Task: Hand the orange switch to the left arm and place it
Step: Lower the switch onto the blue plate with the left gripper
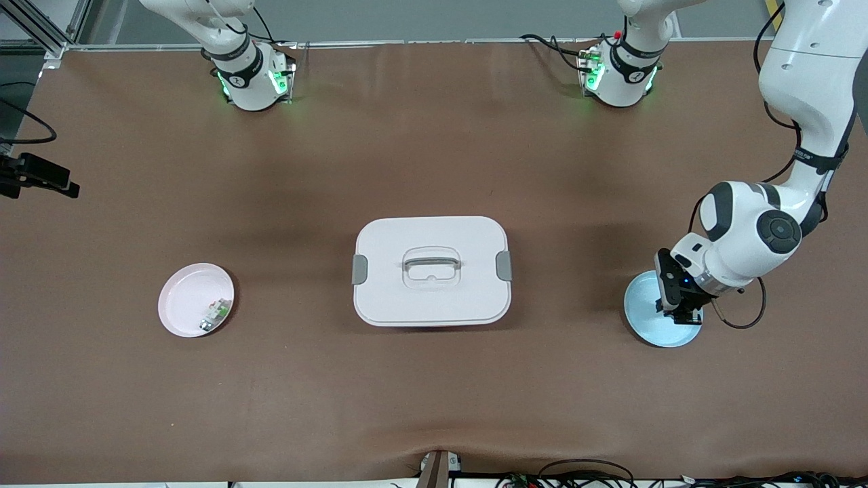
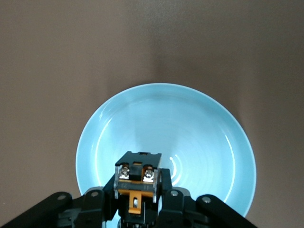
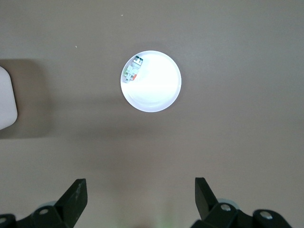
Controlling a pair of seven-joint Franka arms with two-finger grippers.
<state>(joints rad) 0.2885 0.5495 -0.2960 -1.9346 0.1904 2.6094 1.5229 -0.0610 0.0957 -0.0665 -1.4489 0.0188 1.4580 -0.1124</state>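
Over the light blue plate [image 1: 649, 313] at the left arm's end of the table, the left gripper [image 1: 680, 313] gripped the orange switch [image 2: 137, 176], about to set it down there, with the right gripper [image 3: 140, 199], spread wide, high above the pink plate [image 1: 183, 301].

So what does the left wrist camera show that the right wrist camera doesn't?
Only the left wrist view shows the left gripper shut on the orange switch over the blue plate. Only the right wrist view shows the right gripper open, high over the table, with the pink plate holding a small green-and-white part, and an edge of the box. Both show the brown table.
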